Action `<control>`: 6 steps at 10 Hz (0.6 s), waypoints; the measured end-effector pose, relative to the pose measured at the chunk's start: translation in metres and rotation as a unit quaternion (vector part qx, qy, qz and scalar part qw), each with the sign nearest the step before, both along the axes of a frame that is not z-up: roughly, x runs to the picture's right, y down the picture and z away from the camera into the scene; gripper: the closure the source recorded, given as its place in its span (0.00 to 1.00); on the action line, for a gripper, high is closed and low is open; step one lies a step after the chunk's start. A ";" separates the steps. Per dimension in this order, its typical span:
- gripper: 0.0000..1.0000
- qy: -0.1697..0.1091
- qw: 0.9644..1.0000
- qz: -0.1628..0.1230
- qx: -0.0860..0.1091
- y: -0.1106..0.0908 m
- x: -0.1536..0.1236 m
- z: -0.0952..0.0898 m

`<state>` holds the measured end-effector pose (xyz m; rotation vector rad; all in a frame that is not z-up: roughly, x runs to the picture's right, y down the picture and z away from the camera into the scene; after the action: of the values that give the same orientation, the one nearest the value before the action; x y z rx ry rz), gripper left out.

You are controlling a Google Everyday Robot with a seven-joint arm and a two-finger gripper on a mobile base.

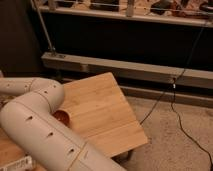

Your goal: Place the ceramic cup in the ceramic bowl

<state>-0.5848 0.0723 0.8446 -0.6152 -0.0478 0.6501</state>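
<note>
The ceramic bowl (63,117) is a glossy orange-red round bowl on the wooden table (105,110). Only part of its rim shows, just right of my arm's elbow. My white arm (40,125) fills the lower left, bends at the elbow and runs off the left edge. The gripper is out of view past that edge. The ceramic cup is hidden or out of view.
A pale flat object (17,163) lies at the bottom left by the arm. Black cables (175,100) trail over the speckled floor to the right of the table. A metal rail and dark shelving (130,67) stand behind the table.
</note>
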 end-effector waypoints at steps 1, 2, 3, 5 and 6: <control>0.35 0.003 1.000 0.001 0.000 -0.002 0.001 0.006; 0.35 0.003 1.000 0.001 -0.004 -0.001 0.002 0.010; 0.35 0.000 1.000 0.000 -0.013 0.004 0.002 0.015; 0.46 -0.011 0.999 -0.012 -0.039 0.023 -0.003 0.019; 0.57 -0.015 0.998 -0.021 -0.054 0.034 -0.005 0.020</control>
<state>-0.5894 0.1059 0.8649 -0.7276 -0.0272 0.6052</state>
